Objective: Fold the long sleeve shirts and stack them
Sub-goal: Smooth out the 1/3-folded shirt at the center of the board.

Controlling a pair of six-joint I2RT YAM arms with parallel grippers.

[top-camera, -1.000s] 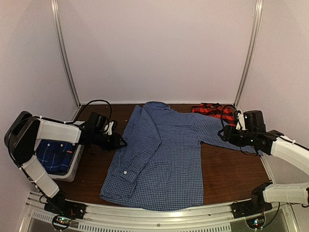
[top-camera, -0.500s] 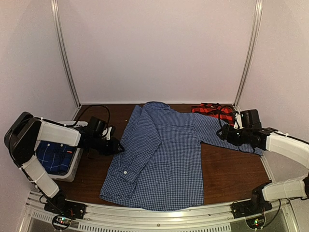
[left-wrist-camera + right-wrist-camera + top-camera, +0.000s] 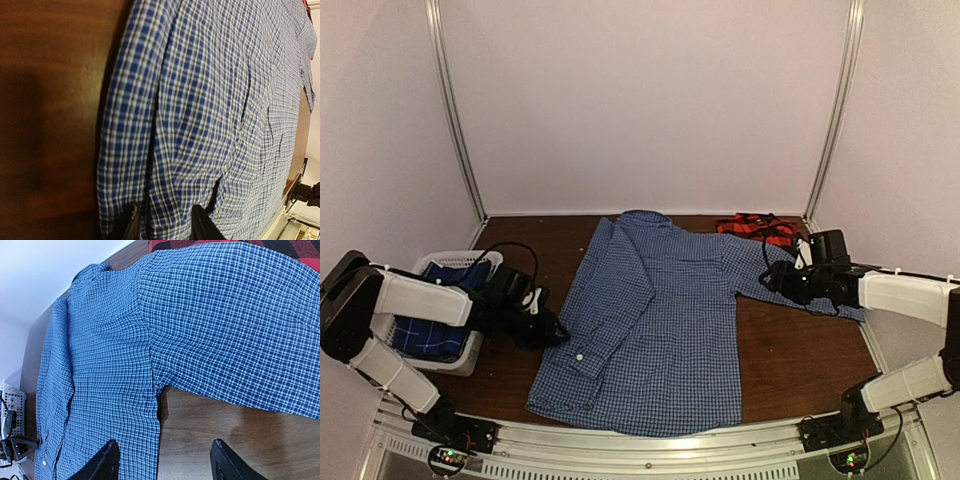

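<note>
Movement seen from above: the left gripper has slid toward the near edge, baring more of the white basket and the darker blue plaid shirt inside. The right gripper has edged inward over a sleeve of the blue gingham shirt, which lies spread on the brown table. The red plaid shirt lies far right. Pale walls and metal posts enclose it. Left wrist: its fingers stand parted over the gingham's sleeve edge. Right wrist: jaws spread wide above cloth and wood

Lab booth; white walls, aluminium frame
</note>
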